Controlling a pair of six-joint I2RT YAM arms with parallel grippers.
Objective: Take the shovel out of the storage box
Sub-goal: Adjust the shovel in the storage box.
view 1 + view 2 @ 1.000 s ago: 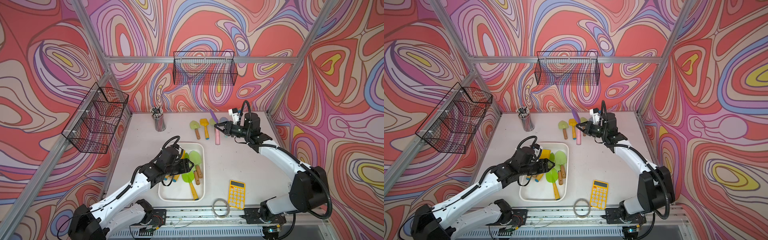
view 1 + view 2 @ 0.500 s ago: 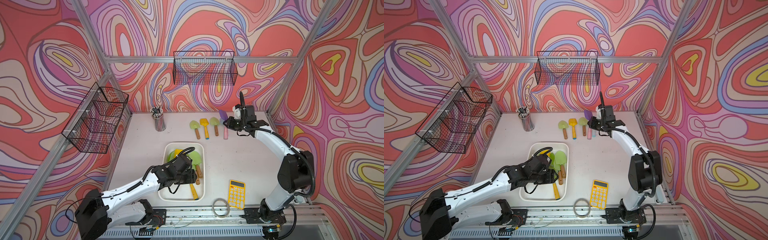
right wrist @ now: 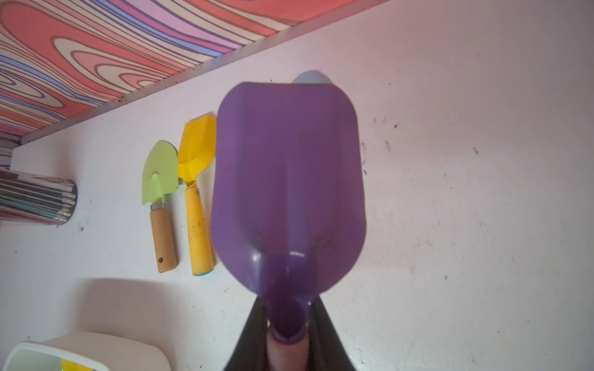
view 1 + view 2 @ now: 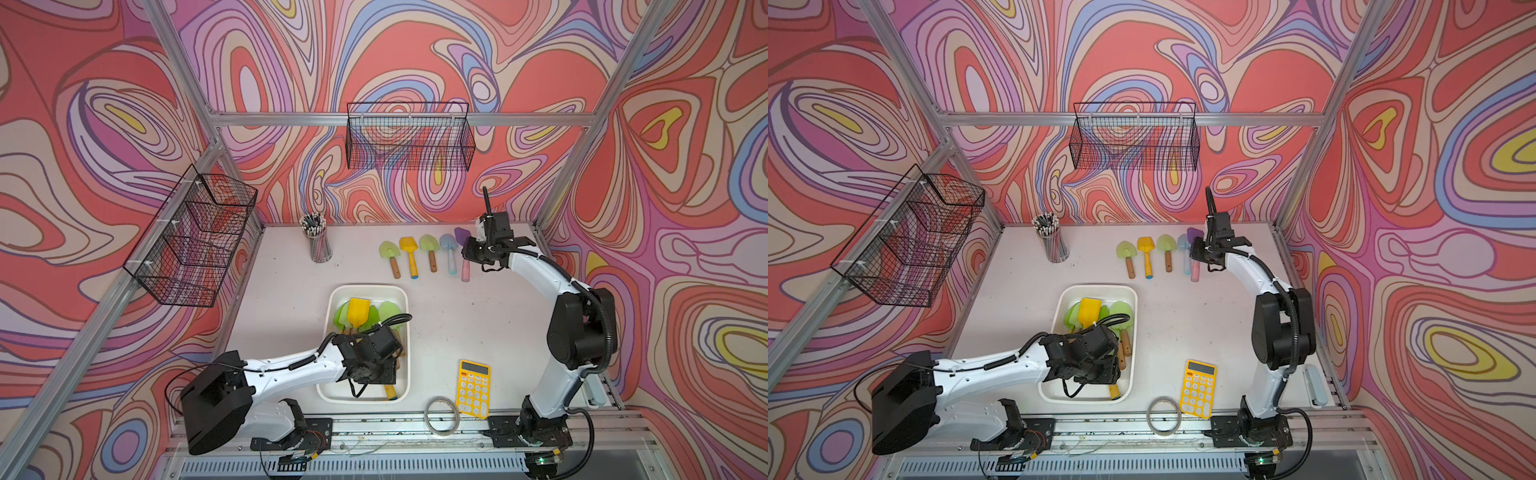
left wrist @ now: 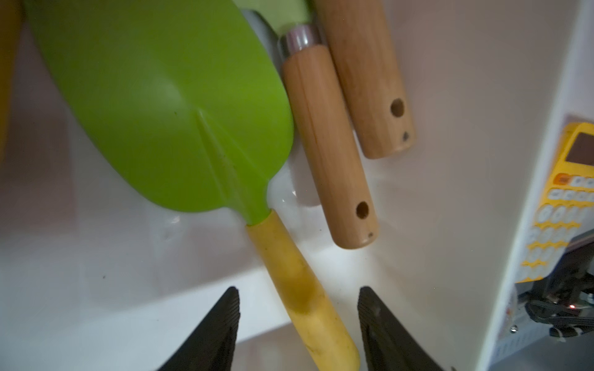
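A pencil cup [image 4: 320, 245] stands near the far edge of the worktop [image 4: 478, 324], left of the middle. By the front edge sits the storage box [image 4: 370, 287]. It holds a yellow shovel [image 4: 358, 311], pale green blades [image 4: 388, 309] and a green shovel [image 5: 167, 106], whose yellow handle lies beside 2 wooden handles [image 5: 328, 144]. The left gripper [image 5: 299, 289] is down inside the box at its front end, jaws part open. There is 1 finger [image 5: 225, 321] on each side of that yellow handle with a gap on both sides, so it grips nothing.

Right of the box, at the front edge, lie a tape ring [image 4: 444, 421] and a yellow calculator [image 4: 473, 388]. Near the far edge a row of 4 shovels [image 4: 408, 249] lies side by side, blades toward the wall. At the row's right end the right gripper [image 3: 287, 321] is clamped on the pink handle of a purple shovel [image 3: 287, 180]. Whether that shovel touches the worktop I cannot tell.
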